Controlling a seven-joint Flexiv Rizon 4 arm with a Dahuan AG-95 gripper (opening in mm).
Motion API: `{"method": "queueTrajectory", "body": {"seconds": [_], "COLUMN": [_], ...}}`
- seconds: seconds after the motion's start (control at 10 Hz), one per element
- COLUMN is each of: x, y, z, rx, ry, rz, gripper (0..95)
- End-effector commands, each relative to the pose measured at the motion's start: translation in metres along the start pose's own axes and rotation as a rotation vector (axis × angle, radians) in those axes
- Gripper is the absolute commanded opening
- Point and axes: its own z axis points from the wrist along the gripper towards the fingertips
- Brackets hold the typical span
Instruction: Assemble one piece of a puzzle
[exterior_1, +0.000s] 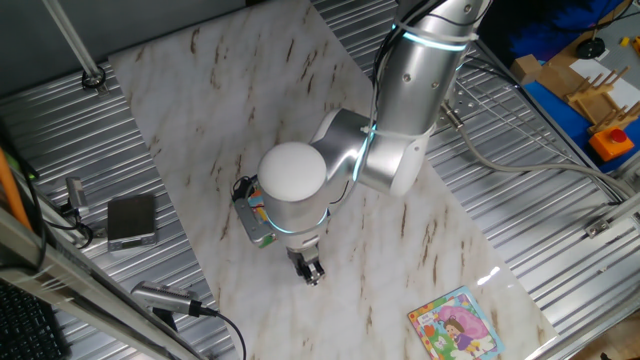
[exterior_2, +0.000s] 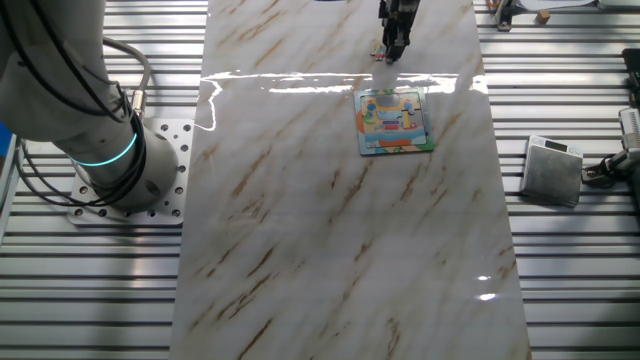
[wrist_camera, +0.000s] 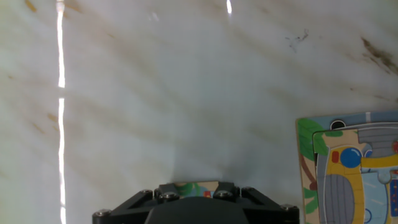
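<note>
Marbled sheeting (exterior_2: 340, 230) is spread over the ribbed metal table, and the puzzle (exterior_2: 394, 121) is laid flat on it, its teal, green and orange border seen at the lower right of the hand view (wrist_camera: 348, 168). The gripper (exterior_2: 392, 48) is held low over the sheet, just beyond the puzzle's far edge in the other fixed view, and apart from the board. In the hand view a small mottled sliver of pink, green and white, judged to be the piece (wrist_camera: 194, 186), is seen pinched at the fingertips, so the fingers are taken to be closed on it; the grip itself is largely hidden by the hand's housing.

A dark notch (wrist_camera: 339, 124) is visible near the puzzle's top border, and it is judged to be the empty slot. Trouble could be caused by the piece's small size: if it is turned slightly in the fingers, its tabs would not be matched to the slot, and the light board could be pushed across the smooth sheet when pressed. A second puzzle (exterior_1: 455, 322), showing a pink-dressed girl, is lying well away and should not be mistaken for the target.
</note>
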Motion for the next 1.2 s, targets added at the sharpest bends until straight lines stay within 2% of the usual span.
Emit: {"method": "queueTrajectory", "body": {"seconds": [0.1,0.2,0.3,0.4,0.7,1.2], "x": [-0.0005,-0.0005,-0.0005,-0.0005,-0.0019,-0.0043], "y": [0.0002,0.0001,0.0001,-0.0001,-0.0008,-0.0042], "z": [0.0009,0.001,0.0011,0.0009,-0.0011,-0.0064], "rx": [0.007,0.022,0.023,0.035,0.018,0.016], "ry": [0.0,0.0,0.0,0.001,0.012,0.013], "rz": [-0.002,-0.009,-0.01,-0.013,-0.012,-0.021], "gripper": [38.0,19.0,19.0,0.0,0.0,0.0]}}
